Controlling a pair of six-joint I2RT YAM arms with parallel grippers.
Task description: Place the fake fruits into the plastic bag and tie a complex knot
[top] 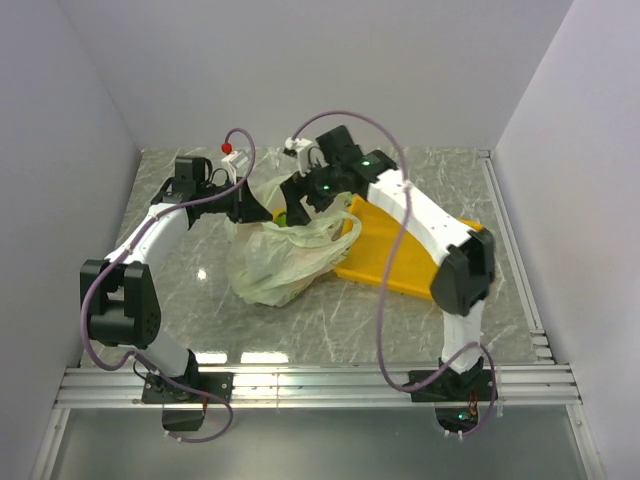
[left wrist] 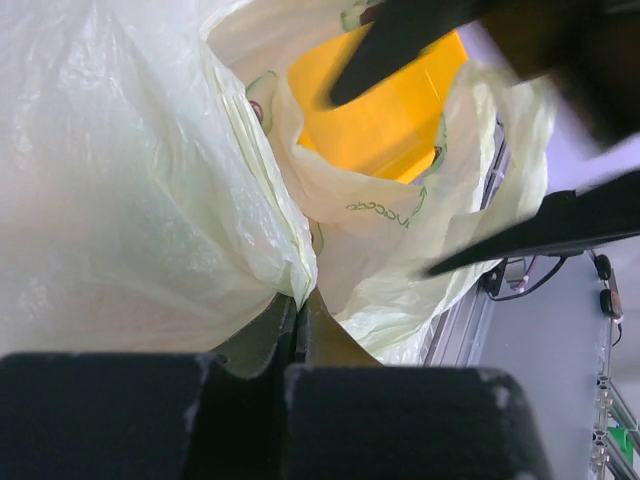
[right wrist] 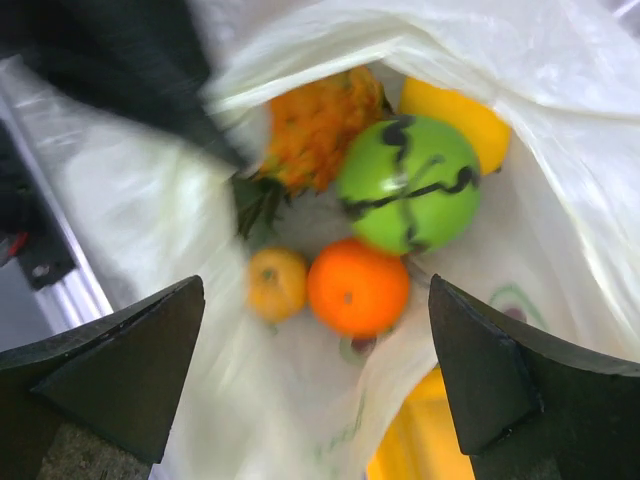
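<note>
The pale-green plastic bag [top: 275,258] lies in the middle of the table, its mouth held up. My left gripper [top: 262,207] is shut on the bag's rim [left wrist: 290,275] at its left side. My right gripper [top: 300,208] is open and empty, hovering above the bag's mouth. In the right wrist view the fruits lie inside the bag: the orange ball [right wrist: 357,286], the green watermelon [right wrist: 410,183], the small yellow piece [right wrist: 276,283], the pineapple-like piece [right wrist: 315,125] and the yellow lemon [right wrist: 455,115]. No knot shows.
A yellow rectangular tray [top: 400,255] lies right of the bag, partly under it and under the right arm; it also shows in the left wrist view [left wrist: 385,105]. A metal rail [top: 320,385] runs along the near edge.
</note>
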